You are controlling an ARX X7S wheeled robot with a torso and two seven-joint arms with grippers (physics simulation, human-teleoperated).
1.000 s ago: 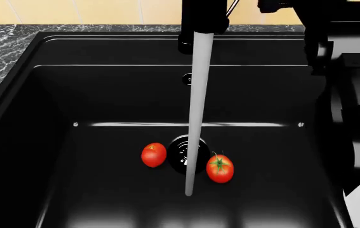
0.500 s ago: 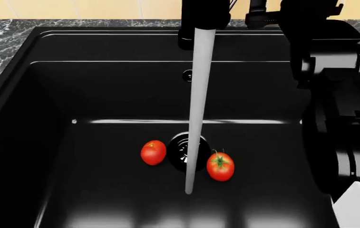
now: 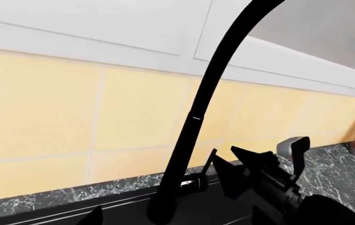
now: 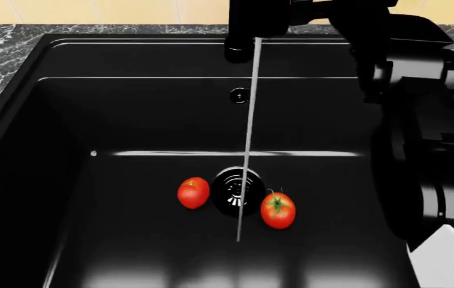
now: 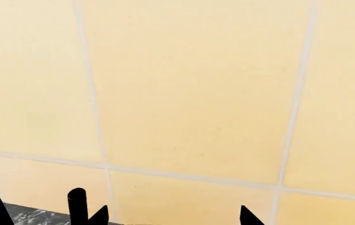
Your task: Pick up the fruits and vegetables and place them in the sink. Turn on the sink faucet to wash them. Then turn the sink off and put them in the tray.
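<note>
Two red tomatoes lie on the floor of the black sink point(image 4: 131, 108), one plain point(image 4: 193, 192) to the left of the drain point(image 4: 235, 191), one with a green stem top point(image 4: 278, 210) to its right. A thin stream of water point(image 4: 247, 138) falls from the faucet spout point(image 4: 247, 36). In the left wrist view the faucet neck point(image 3: 196, 122) rises from its base, with the black lever point(image 3: 194, 182) at its side. My right gripper point(image 3: 271, 157) is open, right beside the lever. My left gripper point(image 3: 178, 221) is open and empty, away from the faucet. The tray is out of view.
My right arm point(image 4: 411, 90) fills the right side of the head view, over the sink's right edge. Grey marble counter point(image 4: 3, 48) and a yellow tiled wall point(image 5: 190, 93) surround the sink. An overflow hole point(image 4: 238, 95) shows in the back wall.
The water stream has shrunk from a thick column to a thin line. My right arm has moved left along the back towards the faucet. The tomatoes have not moved.
</note>
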